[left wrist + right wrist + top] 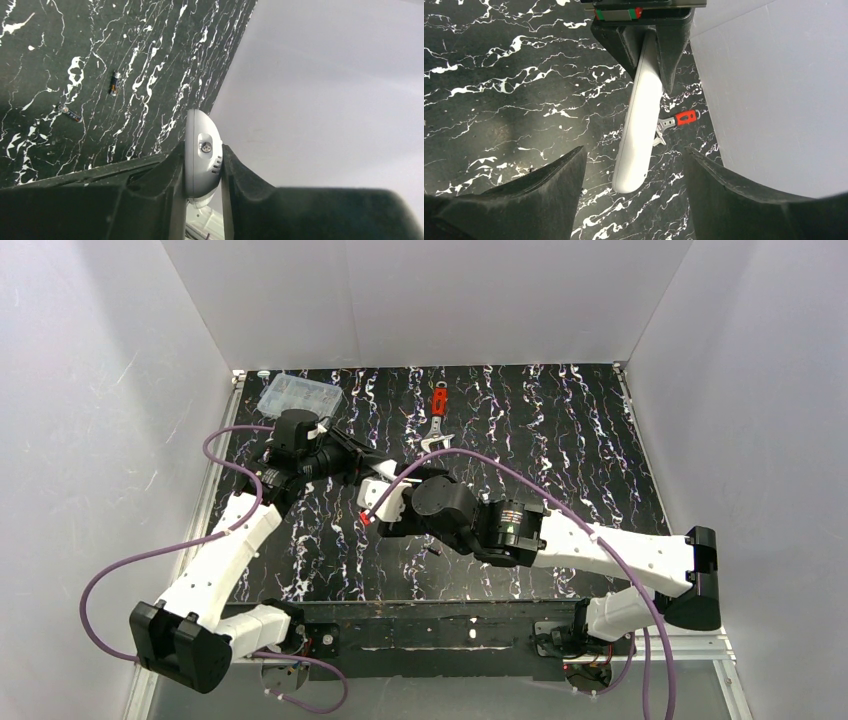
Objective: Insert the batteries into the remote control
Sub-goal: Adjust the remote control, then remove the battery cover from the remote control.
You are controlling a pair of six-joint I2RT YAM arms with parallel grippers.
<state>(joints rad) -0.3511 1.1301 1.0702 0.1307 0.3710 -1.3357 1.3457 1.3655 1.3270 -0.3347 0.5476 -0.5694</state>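
Marbled black desk (499,100) carries both batteries (115,83) loose, well apart from the remote (636,125), which the left pincer (202,150) clamps aloft by one end; the right pincer (633,150), jaws apart near its free end, may knock it askew, judging by that narrow hold.

Robot lab test booth, plain white panel walls (430,300), black marbled tabletop (560,440), aluminium frame rail (690,645)
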